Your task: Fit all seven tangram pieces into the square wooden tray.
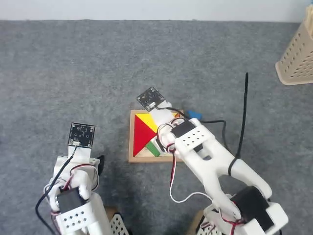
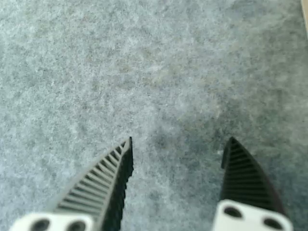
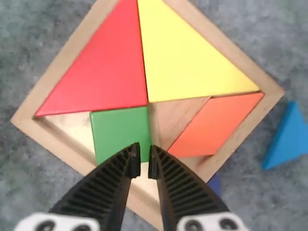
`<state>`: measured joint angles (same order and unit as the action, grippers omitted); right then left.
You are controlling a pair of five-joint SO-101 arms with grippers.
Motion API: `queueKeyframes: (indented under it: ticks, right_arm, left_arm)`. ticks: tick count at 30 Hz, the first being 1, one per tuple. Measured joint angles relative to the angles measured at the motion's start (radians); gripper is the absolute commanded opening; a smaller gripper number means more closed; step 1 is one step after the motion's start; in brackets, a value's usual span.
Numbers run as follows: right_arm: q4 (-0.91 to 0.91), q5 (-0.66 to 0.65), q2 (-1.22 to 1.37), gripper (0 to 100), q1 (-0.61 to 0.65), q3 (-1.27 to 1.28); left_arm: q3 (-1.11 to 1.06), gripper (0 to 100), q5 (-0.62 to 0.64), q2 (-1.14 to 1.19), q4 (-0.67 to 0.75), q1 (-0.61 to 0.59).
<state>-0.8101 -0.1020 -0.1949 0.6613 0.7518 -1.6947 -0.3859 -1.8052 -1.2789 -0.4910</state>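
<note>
A grey felt-like mat covers the table. The right arm stretches from the near right corner toward the middle, with its wrist over the square wooden tray. The left arm sits at the near left, well apart from the tray, over bare mat. A beige perforated container stands at the far right edge.

The tray lies flat near the centre of the mat and is partly filled. Inside it, the large red triangle and the large yellow triangle lie side by side, meeting along one straight edge. Next to them sit an orange piece and a green square, with a patch of bare tray floor between the two and another beside the square. A blue triangle lies on the mat just outside the tray, near one of its corners. A sliver of a dark blue piece shows beside the tray's rim, mostly hidden behind a finger.

The right gripper hangs above the tray at the green square's edge. Its fingers are almost pressed together with only a thin slit between them, and they hold nothing. The left gripper has its fingers spread wide over the mat, with nothing between them.
</note>
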Motion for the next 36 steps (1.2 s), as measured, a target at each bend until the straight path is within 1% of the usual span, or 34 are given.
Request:
queueKeyframes:
  ticks: [13,20,27,36]
  right_arm:
    - [0.011,0.0,0.0,5.2,0.006,0.0]
    - [0.012,0.0,0.095,5.2,0.003,-0.021]
    - [0.011,0.002,0.147,5.2,-0.052,-0.066]
    - [0.003,0.002,0.149,5.3,-0.072,-0.084]
  left_arm:
    - [0.0,28,0.0,0.0,0.0,0.0]
    - [0.0,28,0.0,0.0,0.0,0.0]
    - [0.0,28,0.0,0.0,0.0,0.0]
    - [0.0,28,0.0,0.0,0.0,0.0]
